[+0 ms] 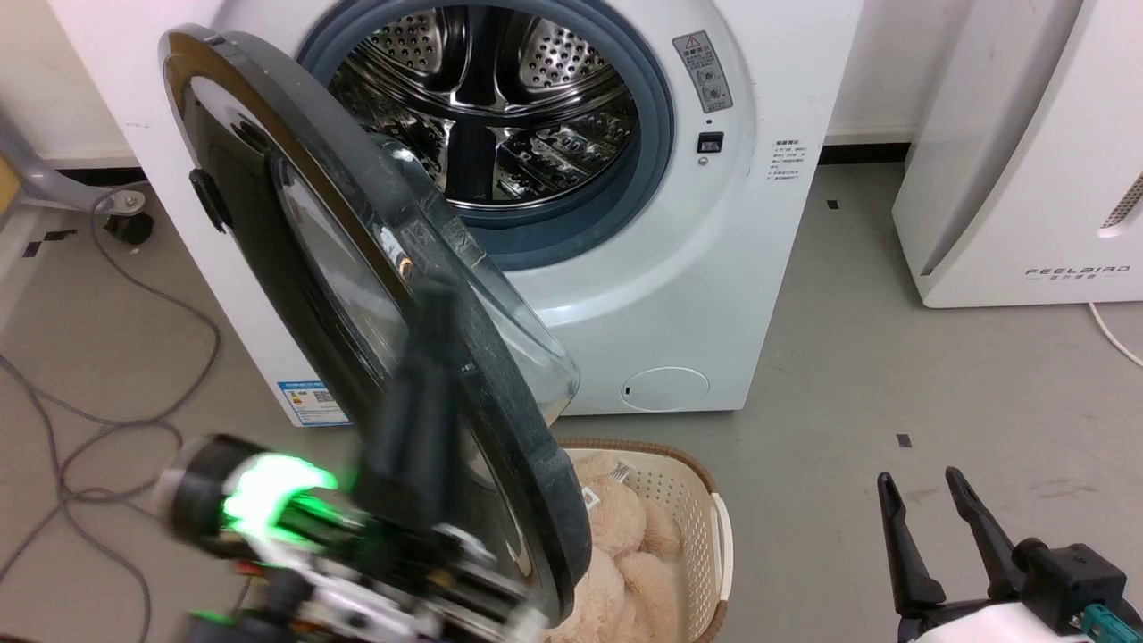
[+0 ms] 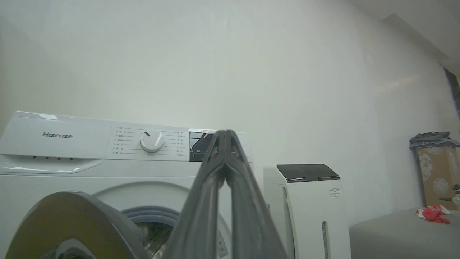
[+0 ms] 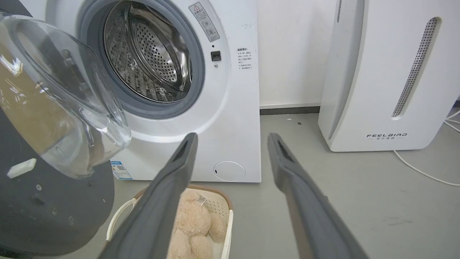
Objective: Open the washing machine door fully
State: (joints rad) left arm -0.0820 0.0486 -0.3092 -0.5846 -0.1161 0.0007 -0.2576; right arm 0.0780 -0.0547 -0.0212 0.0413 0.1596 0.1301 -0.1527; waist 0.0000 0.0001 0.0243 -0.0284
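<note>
The robot's left gripper (image 2: 225, 133) ends in two long, tapering dark grey fingers with a matt finish. Behind it, blurred in the head view, a green light ring (image 1: 268, 500) glows on a black wrist above white-and-black housing. The right gripper (image 1: 920, 480) has matching slim black fingers on a black block, with a teal connector (image 1: 1103, 618) and a white forearm shell (image 1: 973, 630).

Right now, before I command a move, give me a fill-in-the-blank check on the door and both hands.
The washing machine door is swung ____, exposing the drum.
The left hand is ____, fingers touching.
The right hand holds ____.
The plush toy lies in a ____.
Missing: open; shut; nothing; basket.
</note>
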